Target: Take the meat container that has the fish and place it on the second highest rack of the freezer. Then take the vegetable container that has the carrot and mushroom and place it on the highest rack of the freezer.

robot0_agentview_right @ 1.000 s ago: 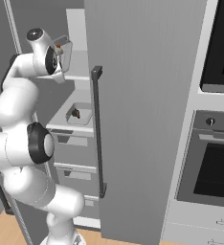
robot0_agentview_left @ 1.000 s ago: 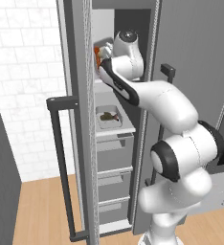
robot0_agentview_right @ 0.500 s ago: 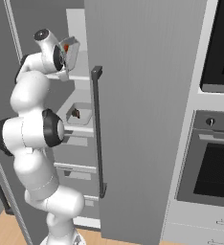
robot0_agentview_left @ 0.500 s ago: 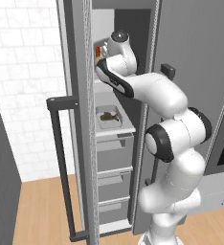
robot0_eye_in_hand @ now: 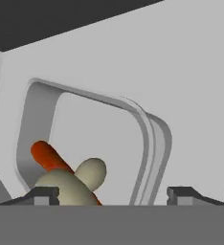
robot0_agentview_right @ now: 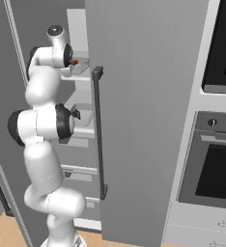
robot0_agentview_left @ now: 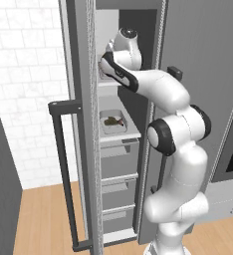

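Since a sec ago the arm has pushed deeper into the freezer [robot0_agentview_left: 83,124], and the tray it carried at the door edge now sits on the top shelf [robot0_agentview_right: 81,75].

Hand cam: the gripper [robot0_eye_in_hand: 113,194] hangs over the vegetable tray [robot0_eye_in_hand: 152,143], jaws apart, one dark tip each side, clamped on nothing. The tray rim runs between the tips. Inside lie one carrot [robot0_eye_in_hand: 49,157], orange, slanting toward the tray's left wall, and one mushroom [robot0_eye_in_hand: 78,179], pale beige, resting across the carrot's near end. Pale shelf board spreads around and beyond the tray.

Left base cam: the hand is tucked behind the door frame at top-shelf height, so the jaws can't be judged there. It gives the best look at the lower shelf [robot0_agentview_left: 131,134], where the meat tray [robot0_agentview_left: 112,121] rests w/ one fish [robot0_agentview_left: 113,120] in it, brown-olive, shorter than the tray. Below that, three grey drawers [robot0_agentview_left: 119,159] stacked. The open door's long dark handle [robot0_agentview_left: 63,174] stands at left, near the white tiled wall [robot0_agentview_left: 24,89].

Right base cam: the freezer's other door w/ a dark bar handle [robot0_agentview_right: 99,130] covers much of the interior. Past the arm, a bit of orange shows in the tray on the top shelf; the meat tray's near end peeks out on the shelf below. A black-fronted oven [robot0_agentview_right: 214,169] stands at right.

Count: 2 trays, 2 shelves, 3 drawers, 1 fish, 1 carrot, 1 mushroom.
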Controlling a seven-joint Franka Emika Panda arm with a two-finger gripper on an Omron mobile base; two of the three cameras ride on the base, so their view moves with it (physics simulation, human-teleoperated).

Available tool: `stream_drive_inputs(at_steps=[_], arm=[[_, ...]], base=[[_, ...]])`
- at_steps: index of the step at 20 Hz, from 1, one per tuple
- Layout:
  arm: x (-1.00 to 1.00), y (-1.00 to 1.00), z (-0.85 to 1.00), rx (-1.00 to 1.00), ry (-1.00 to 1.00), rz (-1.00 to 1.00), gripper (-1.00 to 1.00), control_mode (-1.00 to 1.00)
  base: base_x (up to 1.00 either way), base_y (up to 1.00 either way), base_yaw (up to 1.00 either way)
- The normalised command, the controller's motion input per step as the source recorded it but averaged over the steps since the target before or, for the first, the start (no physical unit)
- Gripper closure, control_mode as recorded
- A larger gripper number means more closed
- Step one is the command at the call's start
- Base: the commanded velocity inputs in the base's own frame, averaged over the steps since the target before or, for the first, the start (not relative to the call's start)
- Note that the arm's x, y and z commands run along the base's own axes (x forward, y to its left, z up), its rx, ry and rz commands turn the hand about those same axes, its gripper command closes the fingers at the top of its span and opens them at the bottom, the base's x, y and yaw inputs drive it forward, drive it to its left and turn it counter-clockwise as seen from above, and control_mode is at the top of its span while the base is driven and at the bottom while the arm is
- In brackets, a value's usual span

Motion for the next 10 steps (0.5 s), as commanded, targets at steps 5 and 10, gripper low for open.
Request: stream_drive_inputs(at_steps=[5,10], arm=[[-0.02,-0.02,0.0,0.03,-0.02,0.0,-1.0,-1.0],[-0.76,-0.04,0.14,0.01,0.0,0.02,-1.0,-1.0]], base=[[0.0,0.0,0.0],[0.0,0.0,0.0]])
